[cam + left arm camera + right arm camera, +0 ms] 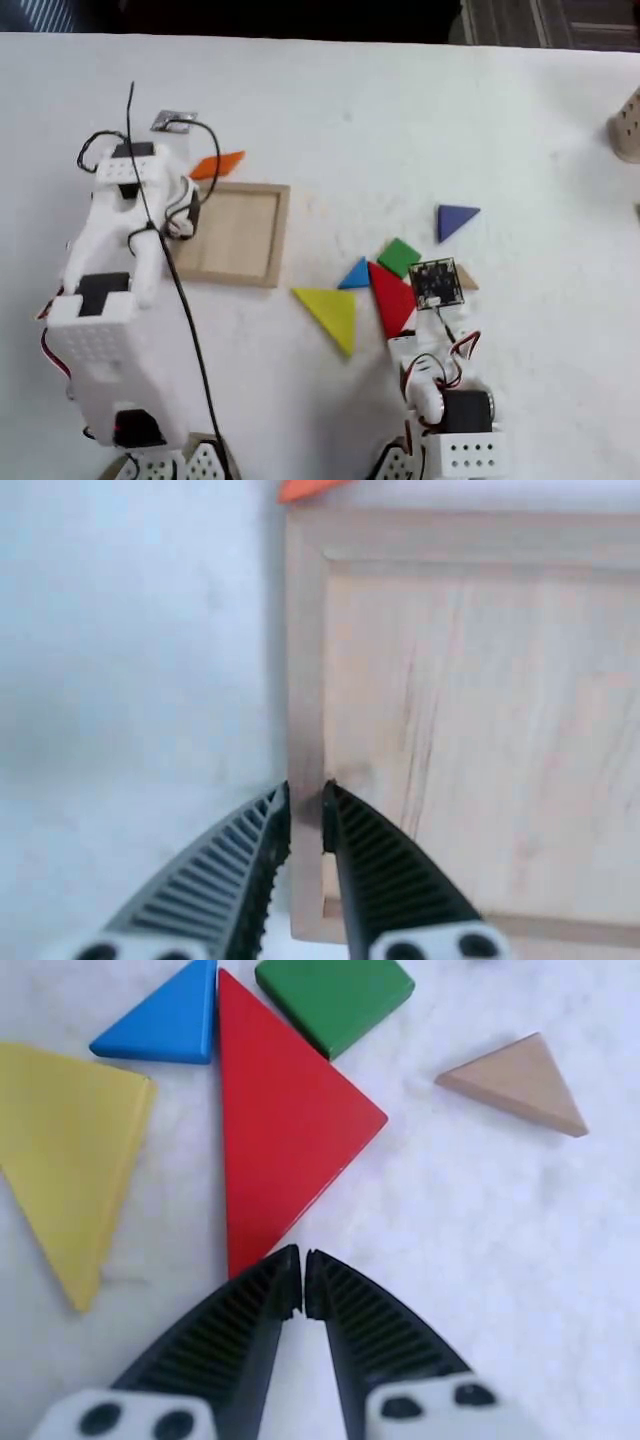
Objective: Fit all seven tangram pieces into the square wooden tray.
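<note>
The square wooden tray point(279, 235) is pale beige, faintly grain-streaked. The pieces are an orange parallelogram point(218, 165), yellow triangle point(333, 310), red triangle point(392, 298), sky-blue triangle point(355, 276), green square point(399, 256), indigo triangle point(454, 219) and tan triangle point(515, 1085).

Nothing to read here: no text, label, number or sign on the tray point(282, 232), the pieces point(392, 298) or the table point(400, 120).

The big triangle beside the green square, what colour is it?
Red. The triangle shows best in the right wrist view.
</note>
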`<control>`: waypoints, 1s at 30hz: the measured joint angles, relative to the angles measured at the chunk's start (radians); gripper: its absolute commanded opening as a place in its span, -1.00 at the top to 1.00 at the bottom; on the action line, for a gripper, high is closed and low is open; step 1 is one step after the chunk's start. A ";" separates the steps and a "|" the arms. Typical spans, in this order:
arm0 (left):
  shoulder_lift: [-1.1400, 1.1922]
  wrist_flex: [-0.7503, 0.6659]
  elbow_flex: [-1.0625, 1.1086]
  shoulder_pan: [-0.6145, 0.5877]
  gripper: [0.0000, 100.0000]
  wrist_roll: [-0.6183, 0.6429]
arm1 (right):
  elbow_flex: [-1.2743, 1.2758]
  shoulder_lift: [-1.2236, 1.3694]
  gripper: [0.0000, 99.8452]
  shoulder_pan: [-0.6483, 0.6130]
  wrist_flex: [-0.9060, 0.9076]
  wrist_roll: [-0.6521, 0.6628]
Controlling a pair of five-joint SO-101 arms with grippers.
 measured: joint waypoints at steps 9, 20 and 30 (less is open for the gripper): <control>-0.169 -0.155 0.250 -0.002 0.93 -0.008 | 0.000 0.000 0.96 0.002 0.000 0.000; -0.414 -0.321 0.586 -0.002 0.93 -0.009 | 0.000 0.000 0.96 0.002 0.000 0.000; -0.414 -0.321 0.586 -0.002 0.62 -0.009 | 0.000 0.000 0.96 0.003 0.000 0.000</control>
